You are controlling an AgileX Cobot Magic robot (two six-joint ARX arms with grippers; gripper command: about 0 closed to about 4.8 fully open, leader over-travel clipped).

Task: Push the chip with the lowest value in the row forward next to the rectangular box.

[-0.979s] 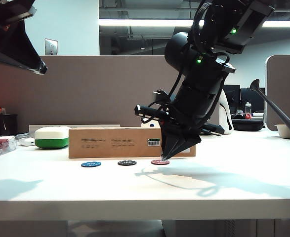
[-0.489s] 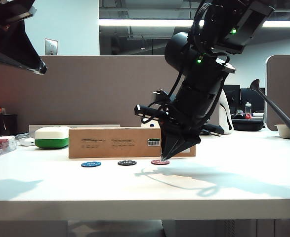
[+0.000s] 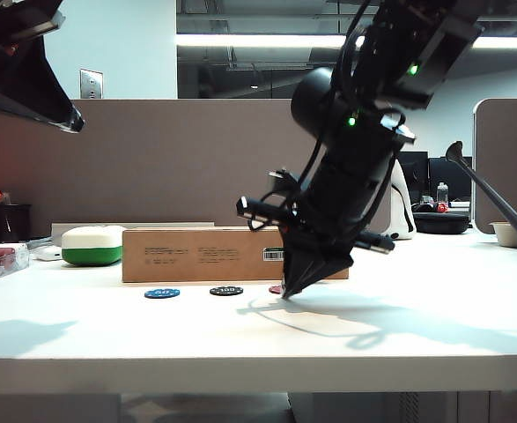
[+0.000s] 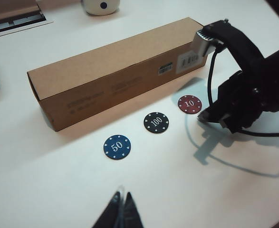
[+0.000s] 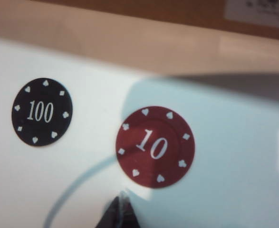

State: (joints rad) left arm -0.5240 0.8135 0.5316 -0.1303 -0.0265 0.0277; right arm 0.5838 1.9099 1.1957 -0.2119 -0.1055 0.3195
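White counter: right gripper (image 5: 120, 209), fingers together, stands just behind the red chip (image 5: 155, 146), which lies between the fingertips and the rectangular box (image 4: 115, 66). Left gripper (image 4: 121, 209), fingers together, hovers well back.

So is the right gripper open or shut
Shut: the right gripper shows its fingertips pressed together, no gap, just behind the red chip, holding nothing.

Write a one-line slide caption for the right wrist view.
Shut right gripper tip just behind the red 10 chip, black 100 chip beside, cardboard box ahead.
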